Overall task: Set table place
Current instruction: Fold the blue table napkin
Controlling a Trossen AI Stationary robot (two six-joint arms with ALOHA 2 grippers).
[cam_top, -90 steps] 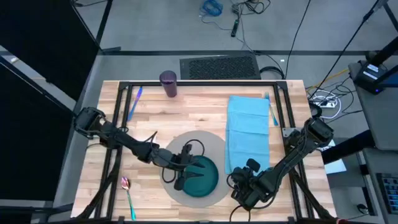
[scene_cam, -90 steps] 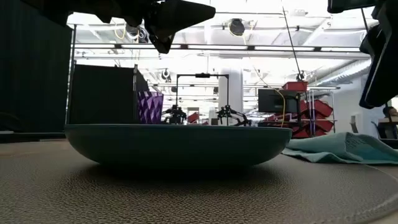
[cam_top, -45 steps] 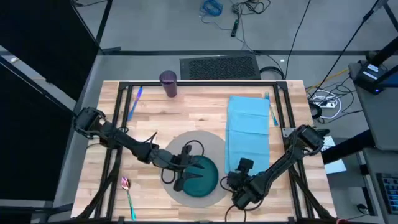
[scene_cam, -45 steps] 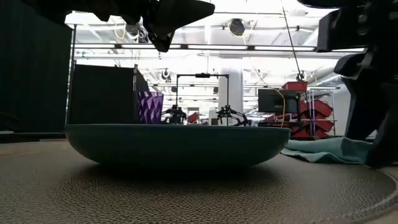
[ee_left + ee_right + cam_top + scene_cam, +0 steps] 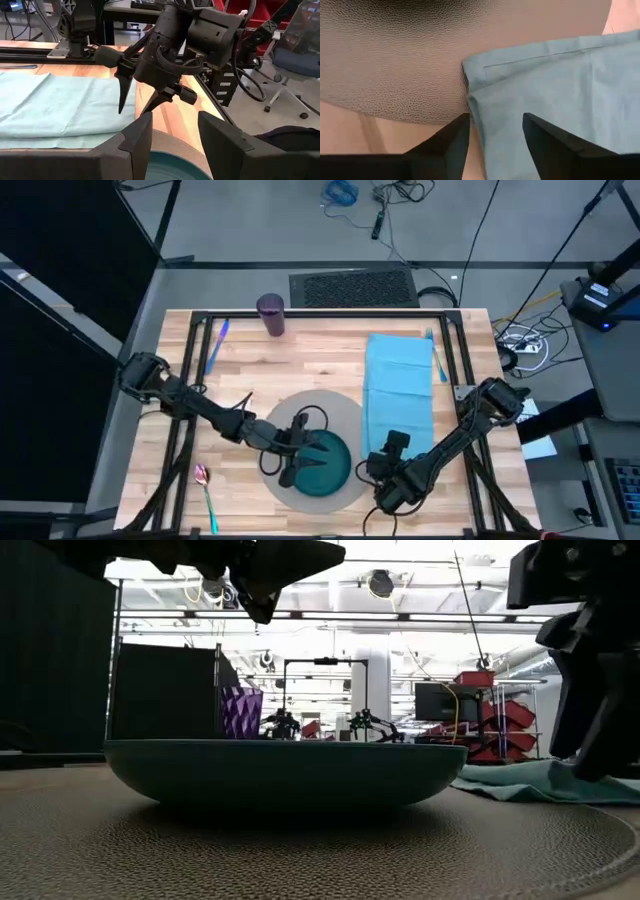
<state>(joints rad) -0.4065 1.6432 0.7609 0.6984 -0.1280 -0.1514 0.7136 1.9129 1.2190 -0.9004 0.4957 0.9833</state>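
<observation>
A teal plate [image 5: 325, 467] sits on the round grey mat [image 5: 330, 408]. My left gripper [image 5: 297, 460] hangs open well above the plate's left part [image 5: 270, 570]. The light blue napkin [image 5: 400, 395] lies flat to the mat's right, its near left corner [image 5: 470, 75] overlapping the mat's edge. My right gripper [image 5: 495, 145] is open and points down over that corner, one finger on either side of the napkin's left edge. A purple cup [image 5: 270, 313] stands at the far edge. A blue fork [image 5: 215, 345], a blue knife [image 5: 437, 355] and a spoon [image 5: 205, 485] lie on the table.
A black metal frame [image 5: 320, 315] runs around the pale wood table [image 5: 300, 370]. Bare wood lies between the mat and the cup. Both arms reach over the near half of the table, close to one another across the plate.
My right gripper has moved toward the table's left edge and come down over the napkin's near left corner, beside the mat. The plate, the mat and the napkin lie as before.
</observation>
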